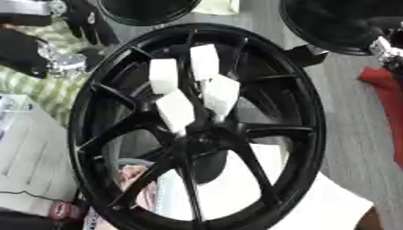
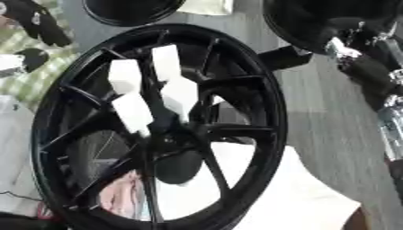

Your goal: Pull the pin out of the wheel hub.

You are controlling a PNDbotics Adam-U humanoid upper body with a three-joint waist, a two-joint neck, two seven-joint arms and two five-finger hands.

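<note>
Left eye view shows a black wheel hub (image 1: 197, 130) filling most of the frame, tilted, its rim running from the upper middle down to the bottom edge. Thin spokes fan out from a dark centre (image 1: 197, 141). Four white blocks (image 1: 193, 85) are clustered just above that centre, standing between the upper spokes and touching or nearly touching one another. Which of them is the pin cannot be told.

Beneath the hub lies a white sheet (image 1: 330, 206), and a green checked cloth (image 1: 47, 85) shows at the left.

At the upper left the left hand (image 1: 82, 20) is black, its fingers pointing down, well apart from the hub; whether they are apart or together cannot be told. In the right eye view the right arm (image 2: 370, 58) enters at the upper right, its hand unclear.
</note>
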